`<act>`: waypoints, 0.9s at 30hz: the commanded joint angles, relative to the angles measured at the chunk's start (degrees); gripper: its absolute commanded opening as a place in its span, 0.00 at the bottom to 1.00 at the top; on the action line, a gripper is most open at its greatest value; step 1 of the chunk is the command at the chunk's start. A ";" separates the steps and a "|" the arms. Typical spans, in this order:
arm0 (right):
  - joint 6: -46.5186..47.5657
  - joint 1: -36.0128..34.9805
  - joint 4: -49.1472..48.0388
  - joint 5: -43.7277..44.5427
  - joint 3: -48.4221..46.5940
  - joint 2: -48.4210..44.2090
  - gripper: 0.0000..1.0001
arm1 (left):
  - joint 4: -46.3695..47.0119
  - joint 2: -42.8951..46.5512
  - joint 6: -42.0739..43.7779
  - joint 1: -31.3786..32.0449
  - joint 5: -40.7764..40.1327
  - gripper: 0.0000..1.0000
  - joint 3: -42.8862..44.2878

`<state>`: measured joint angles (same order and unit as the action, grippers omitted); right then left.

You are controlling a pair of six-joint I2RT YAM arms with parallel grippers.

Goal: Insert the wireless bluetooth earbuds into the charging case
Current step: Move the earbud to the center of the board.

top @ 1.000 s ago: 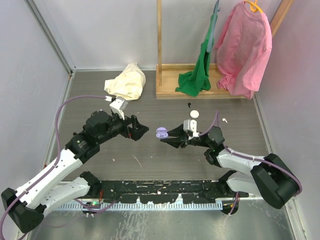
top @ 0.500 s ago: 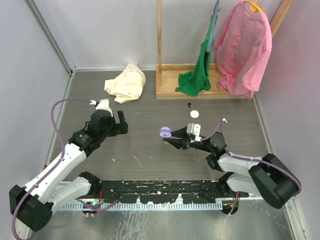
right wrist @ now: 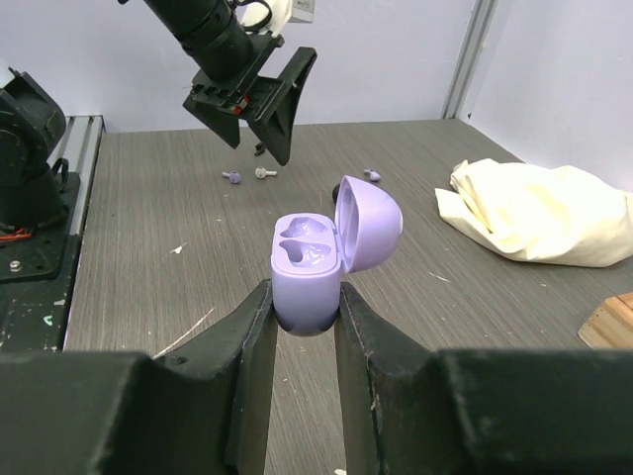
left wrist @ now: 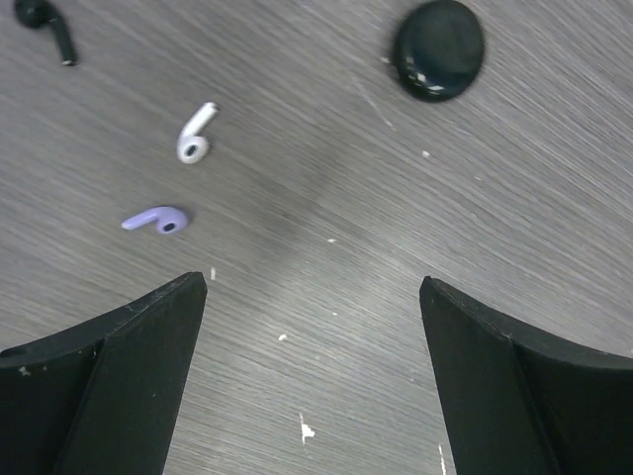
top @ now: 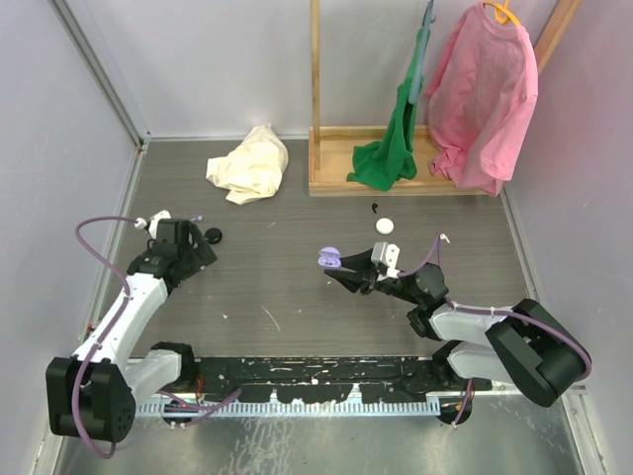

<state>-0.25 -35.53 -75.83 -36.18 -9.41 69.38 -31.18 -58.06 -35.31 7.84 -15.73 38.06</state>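
**Left side.** The left gripper (left wrist: 312,287) hangs over the grey surface (left wrist: 326,148) with its jaws spread wide and nothing between them. Three loose earbuds lie on the surface just beyond its fingers.
- The black earbud (left wrist: 49,25) is farthest, at the frame corner, with its stem slanting down to the right.
- The white earbud (left wrist: 195,136) lies on a diagonal, bud low and left, stem pointing up and right.
- The purple earbud (left wrist: 155,219) is nearest the left finger. Its long axis runs nearly level across the left wrist view, bud to the right and stem pointing left.

A black round disc (left wrist: 439,48) rests apart from them, to the right.

**Right side.** Near the middle of the surface, the right gripper (right wrist: 302,297) pinches the purple charging case (right wrist: 309,272) by its lower body and holds it above the surface. The case stands upright with its two moulded sockets facing up. Its lid (right wrist: 368,223) is hinged open and tilts back to the right in the right wrist view.
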 commanded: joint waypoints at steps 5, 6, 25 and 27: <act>2.21 -0.61 -1.52 2.32 -0.66 -1.38 0.01 | 1.76 -4.45 -0.83 -9.36 0.19 0.83 -0.76; 2.24 -0.66 -1.15 2.28 -0.69 -1.46 0.01 | 2.04 -5.52 -0.55 -10.31 0.56 0.80 -0.53; 3.98 -1.69 2.80 2.22 -1.62 -2.54 0.01 | 6.58 -14.12 1.31 -18.38 3.96 0.70 1.56; 4.14 -1.71 3.08 2.26 -1.72 -2.65 0.01 | 6.89 -15.11 1.47 -18.67 4.36 0.71 1.81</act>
<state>2.70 -36.82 -70.85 -34.54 -9.43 68.47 -27.70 -72.01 -34.89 -9.89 -12.14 37.58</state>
